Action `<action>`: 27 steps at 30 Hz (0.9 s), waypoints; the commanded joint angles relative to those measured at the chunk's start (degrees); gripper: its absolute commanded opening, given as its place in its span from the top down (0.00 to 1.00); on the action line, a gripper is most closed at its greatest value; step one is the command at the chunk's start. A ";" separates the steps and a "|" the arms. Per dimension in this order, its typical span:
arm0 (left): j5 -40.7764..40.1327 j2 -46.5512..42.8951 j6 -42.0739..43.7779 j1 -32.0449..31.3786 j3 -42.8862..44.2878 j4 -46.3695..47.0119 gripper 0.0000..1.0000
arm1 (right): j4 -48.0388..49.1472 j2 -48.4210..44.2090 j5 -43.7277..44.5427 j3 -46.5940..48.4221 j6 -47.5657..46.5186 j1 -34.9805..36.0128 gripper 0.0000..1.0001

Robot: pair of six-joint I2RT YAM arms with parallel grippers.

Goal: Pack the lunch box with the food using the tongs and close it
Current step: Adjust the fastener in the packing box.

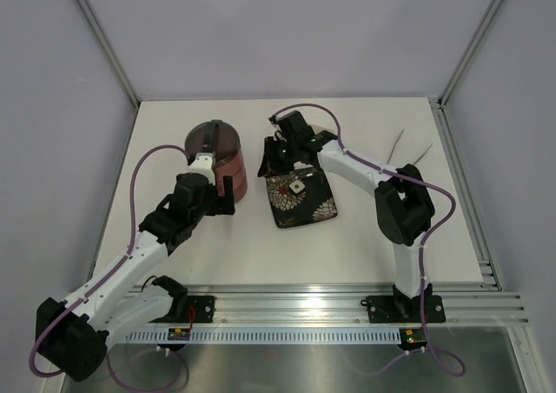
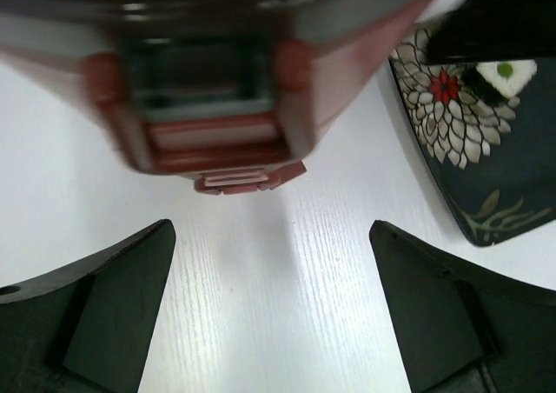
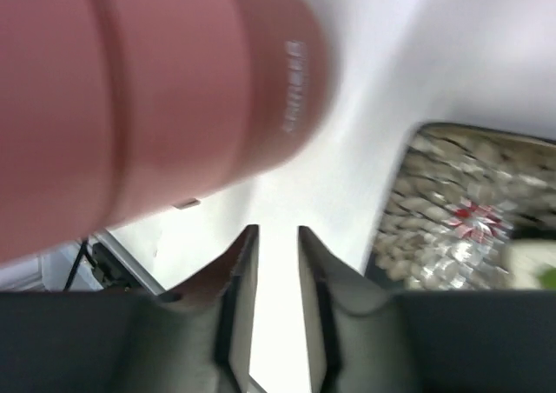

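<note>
- Lunch box (image 1: 217,154) stands stacked on the counter (image 1: 226,254), left of centre, with the grey handled lid on top. One loose piece of food in sight, but I'd say packing is done and we're on the closing step.
- Nearest in, the left claw (image 2: 269,236) is spread fully wide, grasping nothing, raised just in front of the stack and aimed at the red clasp (image 2: 248,180) on its side.
- Next move probably calls for easing straight in on that clasp without shoving the stack. There's bare counter under the claw, so room is fine.
- The flower-patterned plate (image 1: 317,209) sits just beside the stack on the right, so there's not much room to swing that way.
- Farther back, the right claw (image 3: 278,236) hangs between stack and plate, pinched down to a thin slit with nothing in it. It's close to the red wall and could bump it.
- The tongs (image 1: 398,145) lie well apart, near the far right edge, out of everyone's way.
</note>
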 commanded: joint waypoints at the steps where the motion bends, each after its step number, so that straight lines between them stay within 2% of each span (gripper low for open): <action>1: -8.94 -1.75 -12.15 -0.03 1.70 0.62 0.01 | 1.25 -7.55 -0.27 -5.01 -0.27 -2.74 0.66; 5: -11.85 0.61 -15.80 -0.21 3.72 -2.56 0.01 | 0.36 -11.77 0.79 -8.98 -1.76 -3.10 0.58; 9: -15.09 4.47 -13.26 -2.57 3.81 -1.33 0.01 | 0.10 -13.54 1.75 -11.01 -2.29 -3.10 0.55; 15: -20.72 7.30 -9.48 -6.00 -0.39 8.32 0.01 | 0.10 -14.33 1.76 -11.36 -2.65 -3.18 0.54; 19: -21.17 7.91 -7.54 -6.01 -2.07 14.13 0.02 | 0.19 -14.59 1.67 -11.54 -2.73 -3.18 0.53; 27: -17.40 10.46 -4.37 -6.01 -2.87 16.86 0.05 | -0.25 -14.33 1.41 -11.63 -2.73 -3.18 0.52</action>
